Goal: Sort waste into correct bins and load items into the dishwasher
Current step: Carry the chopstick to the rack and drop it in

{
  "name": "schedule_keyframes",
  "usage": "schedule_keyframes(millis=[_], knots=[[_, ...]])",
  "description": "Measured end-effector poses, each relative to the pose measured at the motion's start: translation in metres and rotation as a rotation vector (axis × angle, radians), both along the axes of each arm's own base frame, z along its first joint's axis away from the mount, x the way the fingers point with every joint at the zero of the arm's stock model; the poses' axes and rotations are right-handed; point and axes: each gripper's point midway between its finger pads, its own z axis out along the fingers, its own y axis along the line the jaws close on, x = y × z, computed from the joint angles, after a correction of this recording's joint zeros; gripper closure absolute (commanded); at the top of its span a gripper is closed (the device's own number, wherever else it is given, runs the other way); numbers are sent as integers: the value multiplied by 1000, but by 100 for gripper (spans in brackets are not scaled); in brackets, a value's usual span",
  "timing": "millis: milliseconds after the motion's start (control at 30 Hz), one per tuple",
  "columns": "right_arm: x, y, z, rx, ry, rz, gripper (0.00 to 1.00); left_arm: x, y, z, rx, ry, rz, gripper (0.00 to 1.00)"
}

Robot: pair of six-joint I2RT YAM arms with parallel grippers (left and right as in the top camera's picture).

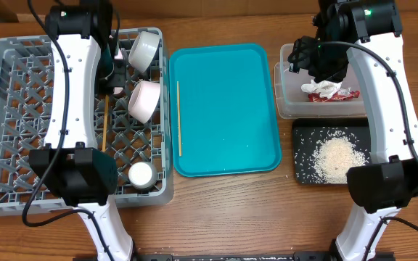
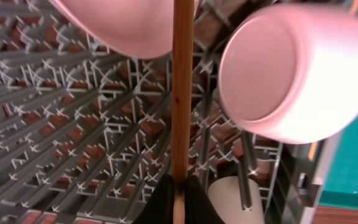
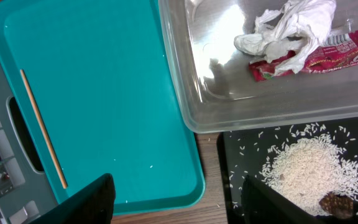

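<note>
the grey dish rack [image 1: 6, 109] on the left has a floor like a net. over it, the left gripper [image 2: 179, 200] is pinched on a thin wooden chopstick [image 2: 182, 93], beside two smooth round white bowls [image 1: 145, 49] tipped on their sides. the arm hides part of the rack. the other chopstick [image 1: 178, 119] lies on the teal tray [image 1: 223, 145]. the clear tub [image 1: 285, 101] holds a crumpled napkin [image 1: 324, 88] and a red wrapper [image 1: 342, 95]. rice [image 1: 337, 156] sits in the black tray [image 1: 300, 130]. the right gripper [image 3: 173, 202] has its fingers apart and empty, with the tips in view.
</note>
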Motion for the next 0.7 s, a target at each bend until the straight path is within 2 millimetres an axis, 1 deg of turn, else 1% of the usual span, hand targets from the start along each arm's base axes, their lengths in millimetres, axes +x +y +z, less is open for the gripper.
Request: schedule_keyframes(millis=[67,133,167,200,233,300,467,533,633,700], knots=[[0,0,0,0,0,0,33,-3,3,-6,9,25,-5,63],[0,0,0,0,0,0,33,-5,5,-9,16,38,-12,48],[0,0,0,0,0,0,33,-6,6,-10,19,43,-15,35],[0,0,0,0,0,0,33,-6,6,-10,21,45,-22,25],[0,0,0,1,0,1,33,-5,7,-11,25,42,-22,18],[0,1,0,5,2,1,33,-3,7,-10,28,33,-24,14],[-1,4,0,21,5,5,33,0,7,-10,24,15,3,13],[-1,4,0,23,5,6,33,3,3,-7,1,-5,15,12],[-1,4,0,25,6,7,33,18,-12,6,-53,-86,2,8],[-1,4,0,25,6,7,32,33,-34,19,-100,-166,-38,0]])
